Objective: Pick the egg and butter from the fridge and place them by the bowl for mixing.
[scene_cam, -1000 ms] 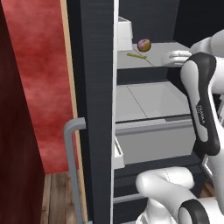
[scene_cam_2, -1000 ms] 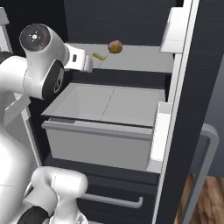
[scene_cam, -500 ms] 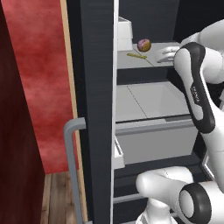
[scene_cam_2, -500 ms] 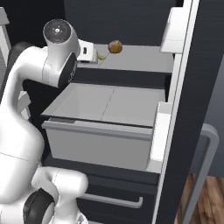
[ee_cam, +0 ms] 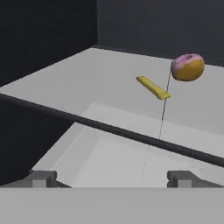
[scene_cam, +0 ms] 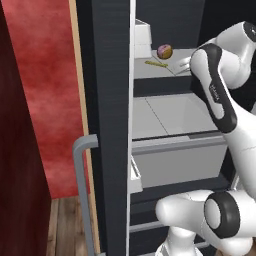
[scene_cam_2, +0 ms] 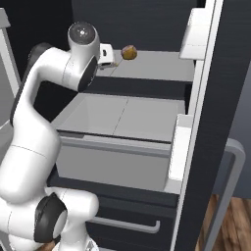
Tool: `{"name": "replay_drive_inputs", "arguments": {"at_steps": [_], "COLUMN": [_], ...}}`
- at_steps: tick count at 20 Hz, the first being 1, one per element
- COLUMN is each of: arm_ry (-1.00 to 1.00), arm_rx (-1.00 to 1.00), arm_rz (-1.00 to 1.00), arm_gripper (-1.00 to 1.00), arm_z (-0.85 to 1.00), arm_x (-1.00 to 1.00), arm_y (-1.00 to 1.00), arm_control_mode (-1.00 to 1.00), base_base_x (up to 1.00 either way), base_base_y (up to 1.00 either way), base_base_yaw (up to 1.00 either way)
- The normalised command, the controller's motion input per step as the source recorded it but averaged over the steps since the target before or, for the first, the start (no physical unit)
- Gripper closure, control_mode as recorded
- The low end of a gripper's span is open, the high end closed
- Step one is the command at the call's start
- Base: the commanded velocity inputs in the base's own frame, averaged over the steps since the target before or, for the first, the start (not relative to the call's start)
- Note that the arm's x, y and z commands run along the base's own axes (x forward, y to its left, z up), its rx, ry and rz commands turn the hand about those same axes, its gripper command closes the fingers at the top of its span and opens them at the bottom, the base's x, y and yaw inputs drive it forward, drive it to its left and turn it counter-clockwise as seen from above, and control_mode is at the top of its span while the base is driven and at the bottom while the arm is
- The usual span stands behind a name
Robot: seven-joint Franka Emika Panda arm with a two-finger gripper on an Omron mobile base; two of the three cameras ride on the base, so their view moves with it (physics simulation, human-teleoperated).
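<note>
The fridge [scene_cam: 107,100] stands open. On its light grey upper shelf [ee_cam: 87,74] lie the egg [ee_cam: 187,67], a pinkish oval lump with a tan patch, and the thin yellow butter [ee_cam: 153,87] just in front of it and to its left. Both also show from the base, the egg [scene_cam: 164,51] with the butter [scene_cam: 156,63] beside it, and the egg [scene_cam_2: 129,52] again from the right. My gripper [ee_cam: 113,179] is open and empty, at the shelf's front edge, short of the butter. The bowl is out of view.
Below the shelf sits a grey drawer [scene_cam_2: 122,147] with a flat lid, pulled out a little. The open door [scene_cam_2: 220,98] with its bins stands on the right, its long grey handle [scene_cam: 80,190] on the outside. A red wall [scene_cam: 45,100] lies beyond.
My arm has lifted and folded, bringing the hand slightly up and closer to the shelf. Egg and butter have not moved. The jaws stay open.
</note>
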Motion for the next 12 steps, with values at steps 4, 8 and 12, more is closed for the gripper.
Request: {"name": "replay_drive_inputs", "arguments": {"at_steps": [4, 8, 12], "arm_ry": [0.00, 0.00, 0.04], "arm_rx": [-0.10, -0.08, -0.07], "arm_rz": [0.01, 0.00, 0.00], "arm_gripper": [-1.00, -1.00, -1.00], "arm_z": [-0.03, 0.00, -0.03], "arm_x": [0.51, 0.44, 0.41], "arm_y": [0.00, 0.00, 0.00], "arm_control_mode": [-1.00, -1.00, -1.00], "base_base_x": [0.00, 0.00, 0.00], "base_base_y": [0.00, 0.00, 0.00], "base_base_yaw": [0.00, 0.00, 0.00]}}
